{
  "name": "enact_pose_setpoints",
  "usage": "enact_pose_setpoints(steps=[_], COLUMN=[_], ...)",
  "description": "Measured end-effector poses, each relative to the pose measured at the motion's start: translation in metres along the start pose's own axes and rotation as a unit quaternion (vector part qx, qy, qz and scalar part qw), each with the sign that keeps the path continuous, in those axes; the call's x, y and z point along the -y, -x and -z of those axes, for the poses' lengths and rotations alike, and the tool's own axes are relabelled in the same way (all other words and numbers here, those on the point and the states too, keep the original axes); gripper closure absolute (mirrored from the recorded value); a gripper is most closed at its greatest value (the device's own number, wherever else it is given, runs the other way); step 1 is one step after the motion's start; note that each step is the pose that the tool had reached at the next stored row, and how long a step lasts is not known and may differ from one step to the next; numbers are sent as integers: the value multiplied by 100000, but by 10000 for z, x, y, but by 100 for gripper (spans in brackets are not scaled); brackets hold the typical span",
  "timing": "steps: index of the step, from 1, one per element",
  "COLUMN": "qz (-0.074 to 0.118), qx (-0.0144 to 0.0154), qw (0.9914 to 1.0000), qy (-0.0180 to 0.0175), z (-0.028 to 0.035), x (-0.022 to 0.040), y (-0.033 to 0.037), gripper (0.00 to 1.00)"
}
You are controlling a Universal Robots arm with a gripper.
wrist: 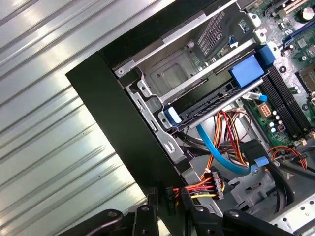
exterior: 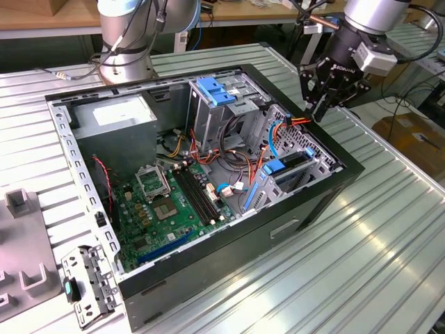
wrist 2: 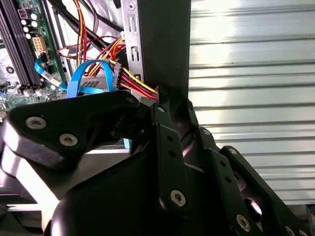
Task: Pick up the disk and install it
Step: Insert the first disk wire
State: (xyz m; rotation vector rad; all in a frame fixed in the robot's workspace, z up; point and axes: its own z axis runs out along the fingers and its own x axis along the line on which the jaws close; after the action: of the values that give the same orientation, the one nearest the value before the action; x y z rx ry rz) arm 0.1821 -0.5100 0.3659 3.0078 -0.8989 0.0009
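black gripper point(exterior: 321, 111) hangs over the two o'clock corner of the open case point(exterior: 306, 209) in the exterior view; you cannot tell its grasp. your disk point(wrist: 211, 103) sits edge-on in the grey cage point(wrist: 177, 73) at three o'clock, beneath the blue latch point(wrist: 246, 69). red-and-yellow power wires point(wrist: 206, 184) and a blue cable point(wrist: 216, 152) crowd between.

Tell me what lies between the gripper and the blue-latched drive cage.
In the exterior view, orange-red wires and a blue cable run between the gripper and the blue-latched drive cage.
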Motion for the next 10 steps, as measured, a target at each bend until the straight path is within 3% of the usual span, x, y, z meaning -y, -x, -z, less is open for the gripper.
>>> enact_pose_setpoints(steps=[3, 4, 10], qz=[438, 491, 496], qx=[-71, -162, -175], qw=[99999, 99998, 99998], qy=[102, 242, 263], z=[59, 80, 81], x=[-8, -7, -19], y=[14, 15, 33], gripper=[83, 83, 83])
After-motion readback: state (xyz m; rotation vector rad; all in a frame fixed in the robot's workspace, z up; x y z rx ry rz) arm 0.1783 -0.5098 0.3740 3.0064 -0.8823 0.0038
